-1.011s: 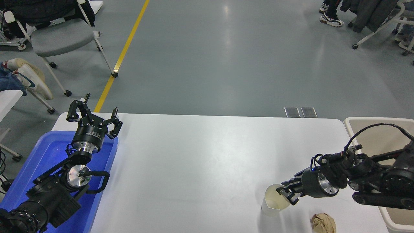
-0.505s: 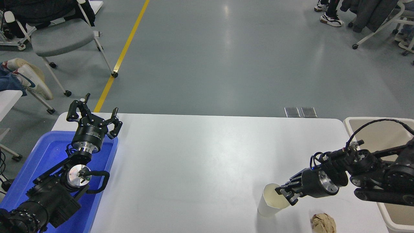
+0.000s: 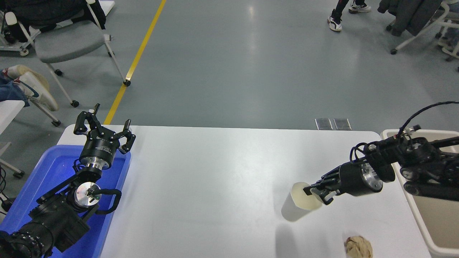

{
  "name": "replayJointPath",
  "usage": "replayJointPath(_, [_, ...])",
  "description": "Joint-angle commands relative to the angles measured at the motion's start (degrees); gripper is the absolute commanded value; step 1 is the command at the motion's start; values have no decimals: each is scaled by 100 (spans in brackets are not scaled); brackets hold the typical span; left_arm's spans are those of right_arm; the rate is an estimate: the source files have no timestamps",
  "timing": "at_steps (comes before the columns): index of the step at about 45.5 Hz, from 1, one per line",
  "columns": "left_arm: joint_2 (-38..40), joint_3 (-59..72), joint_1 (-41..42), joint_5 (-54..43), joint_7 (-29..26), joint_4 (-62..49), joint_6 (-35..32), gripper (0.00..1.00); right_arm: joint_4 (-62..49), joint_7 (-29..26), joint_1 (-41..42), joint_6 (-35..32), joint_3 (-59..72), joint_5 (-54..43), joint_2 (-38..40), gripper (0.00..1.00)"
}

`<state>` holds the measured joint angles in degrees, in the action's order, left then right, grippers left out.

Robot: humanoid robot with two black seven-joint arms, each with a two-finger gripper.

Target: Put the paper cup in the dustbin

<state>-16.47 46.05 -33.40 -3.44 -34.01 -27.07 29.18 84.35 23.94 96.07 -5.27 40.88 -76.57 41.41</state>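
The right arm reaches in from the right edge, stretched nearly level and pointing left across the white table (image 3: 222,172), its forearm passing over the far part of the dustbin (image 3: 423,229). The right gripper (image 3: 317,192) is clenched on the rim of the paper cup (image 3: 299,202), one finger inside the cream-coloured mouth and the other outside the wall. The cup hangs tilted, its open mouth turned up and to the right, its base down and to the left, clear of the tabletop with its shadow lying on the surface below. It sits over the table's right part, left of the dustbin and apart from it. A crumpled brown paper ball (image 3: 358,246) lies on the table near the front edge, below the gripper. The left arm is parked at the lower left over the blue tray (image 3: 32,190), and the left gripper (image 3: 104,126) points away from the camera with its fingers spread wide
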Motion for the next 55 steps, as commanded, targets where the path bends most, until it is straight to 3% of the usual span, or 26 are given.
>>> replayJointPath(1, [3,0,0,1,0,0,0,100,371,154,1282,-764,34,239,560,0])
replayJointPath(7, [3,0,0,1,0,0,0,100,494,207,1765,-1257,-97,283,842,0])
replayJointPath(24, [-6,0,0,1,0,0,0,100,538,199,2478,-1626,-238,599,1211,0])
replayJointPath(32, [-6,0,0,1,0,0,0,100,416,190,2241,-1582,-256,617,1360,0])
replayJointPath(44, [3,0,0,1,0,0,0,100,292,190,1345,-1530,-967,635,2546,0])
replayJointPath(55, [3,0,0,1,0,0,0,100,-313,181,281,-1012,-1504,801,3355,0])
